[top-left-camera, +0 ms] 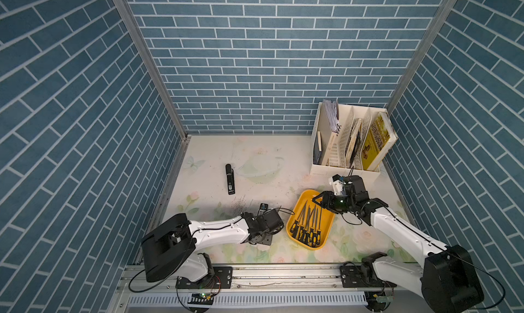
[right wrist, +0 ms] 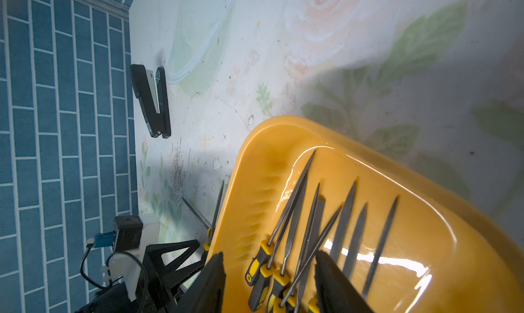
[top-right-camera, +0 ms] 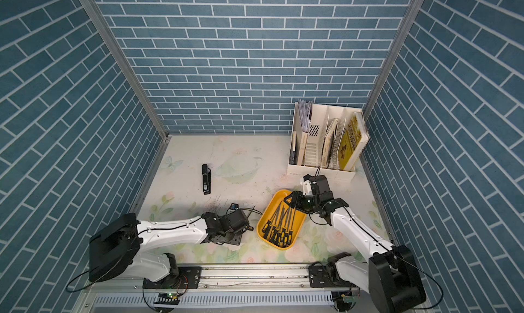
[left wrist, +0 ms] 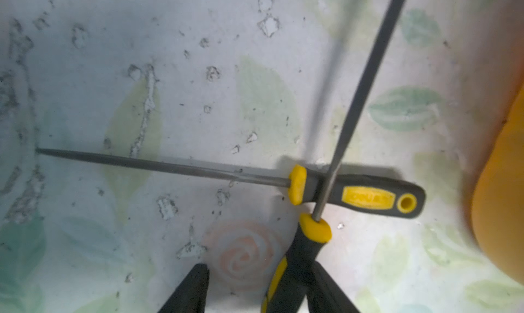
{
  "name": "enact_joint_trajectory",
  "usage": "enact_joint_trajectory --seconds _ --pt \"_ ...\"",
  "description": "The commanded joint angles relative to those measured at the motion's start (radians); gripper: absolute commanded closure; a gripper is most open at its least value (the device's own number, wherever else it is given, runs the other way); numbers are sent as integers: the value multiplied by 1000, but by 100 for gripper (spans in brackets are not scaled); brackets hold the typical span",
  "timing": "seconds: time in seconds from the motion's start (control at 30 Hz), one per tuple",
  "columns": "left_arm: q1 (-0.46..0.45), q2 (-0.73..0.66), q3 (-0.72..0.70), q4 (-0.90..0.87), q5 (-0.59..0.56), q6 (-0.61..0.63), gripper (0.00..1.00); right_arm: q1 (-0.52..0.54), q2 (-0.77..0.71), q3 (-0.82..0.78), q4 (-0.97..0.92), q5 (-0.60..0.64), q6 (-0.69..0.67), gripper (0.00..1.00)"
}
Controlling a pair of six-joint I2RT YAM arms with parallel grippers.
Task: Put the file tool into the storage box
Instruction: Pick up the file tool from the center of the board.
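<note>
Two file tools with black-and-yellow handles lie crossed on the table. One file (left wrist: 354, 195) lies flat. The handle of the other file (left wrist: 295, 263) sits between the fingers of my left gripper (left wrist: 260, 266), against one finger (left wrist: 329, 291), with a gap to the other finger (left wrist: 192, 289). Its shaft crosses over the flat file's handle. The yellow-orange storage box (top-left-camera: 298, 208) stands just right of them and holds several files (top-left-camera: 307, 223). My right gripper (right wrist: 269, 286) hangs open over the box's far end, holding nothing; in a top view the right gripper (top-right-camera: 290, 201) is above the rim.
A black stapler (top-left-camera: 230, 179) lies at the far left of the table. A tall white book rack (top-left-camera: 348, 138) with books fills the back right corner, close behind the right arm. Blue brick walls close in three sides.
</note>
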Motion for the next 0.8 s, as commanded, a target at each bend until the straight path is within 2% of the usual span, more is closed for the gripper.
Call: enact_joint_trajectory --seconds 0.0,0.1,0.23,0.37,0.5,0.6,0.77 --pt "1 20 15 16 -29 18 48 -3 -15 14 -23 2 -40 47" --pt "1 28 23 42 -30 47 55 -4 -12 9 -14 -4 -39 47" --pt "0 39 22 66 -4 91 69 -4 -7 6 -1 -21 -36 47" --pt "-6 3 5 72 26 108 79 -4 -8 3 1 -28 -34 47" --pt "-11 -95 -11 24 44 113 81 -3 -15 -6 25 -56 -20 48" --pt "-19 -182 -19 -17 73 120 81 2 -24 -30 115 -124 27 47" --pt "-21 -341 -22 -2 178 130 81 75 -10 -24 204 -129 81 46"
